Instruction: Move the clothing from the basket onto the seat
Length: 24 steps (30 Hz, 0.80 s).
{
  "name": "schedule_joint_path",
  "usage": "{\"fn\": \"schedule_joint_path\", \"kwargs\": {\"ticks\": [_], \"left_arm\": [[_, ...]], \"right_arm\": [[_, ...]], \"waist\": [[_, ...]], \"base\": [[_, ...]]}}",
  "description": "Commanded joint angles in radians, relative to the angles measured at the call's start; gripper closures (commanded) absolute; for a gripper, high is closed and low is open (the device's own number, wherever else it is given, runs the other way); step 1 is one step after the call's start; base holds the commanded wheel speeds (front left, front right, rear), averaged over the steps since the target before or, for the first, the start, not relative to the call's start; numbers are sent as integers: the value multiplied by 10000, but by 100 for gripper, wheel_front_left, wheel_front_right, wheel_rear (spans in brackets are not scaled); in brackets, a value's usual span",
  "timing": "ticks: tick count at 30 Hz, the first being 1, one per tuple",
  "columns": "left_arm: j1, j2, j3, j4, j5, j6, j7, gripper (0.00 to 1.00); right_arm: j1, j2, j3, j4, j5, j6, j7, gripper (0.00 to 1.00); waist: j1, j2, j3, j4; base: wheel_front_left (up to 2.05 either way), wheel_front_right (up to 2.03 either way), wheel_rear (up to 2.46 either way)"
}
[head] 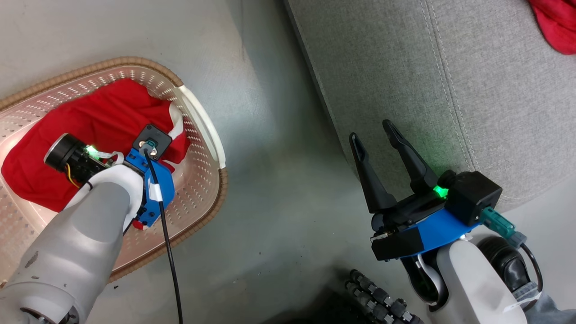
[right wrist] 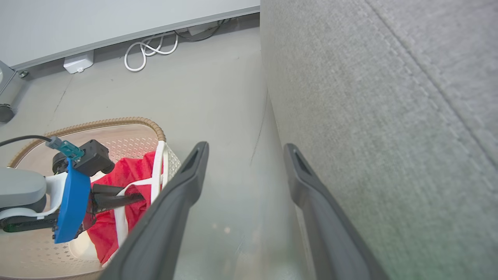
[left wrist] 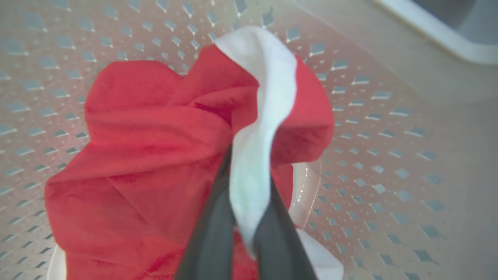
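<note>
Closed on the white trim point(left wrist: 264, 77) of the clothing point(left wrist: 155, 155): left gripper point(left wrist: 249, 171), inside the basket point(left wrist: 389, 155). The trim strip is run along the fingers point(left wrist: 210, 233), pointing away from the tips. In head view the garment is spread roughly left-right, trim end toward the seat point(head: 427, 90). The right gripper point(head: 370, 130) is held open over the floor point(head: 270, 180) beside the seat edge. A second red piece point(head: 555, 22) is seen lying on the seat.

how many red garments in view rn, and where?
2. One garment is in the basket, its white trim pinched in the left hand. A second garment lies on the seat, cut off at the head view's top right. Others could hide underneath.
</note>
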Motion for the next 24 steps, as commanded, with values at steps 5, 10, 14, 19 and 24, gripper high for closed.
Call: {"fn": "schedule_joint_path", "kwargs": {"ticks": [5,10,14,19,24], "left_arm": [[-67,155,-257,-130,-240,-3,-2,100],[-35,261,-472,-171,-381,-4,-72,100],[50,248,-675,-177,-421,-4,-172,100],[282,28,-938,-264,-486,-4,-459,100],[616,-287,-1050,-343,-704,-5,-881,100]], "right_arm": [[-118,31,73,90,76,1,-115,0],[-315,32,201,183,80,1,-134,0],[-465,30,326,322,84,1,-171,0],[-578,29,271,524,-111,1,-170,0],[-539,25,186,699,-350,1,-43,0]], "waist": [[-1,0,-28,-27],[-1,0,-141,-70],[-1,0,-417,-48],[-1,0,-1131,292],[-1,0,-2135,779]], "base": [[0,0,0],[0,0,0],[0,0,0],[0,0,0],[0,0,0]]}}
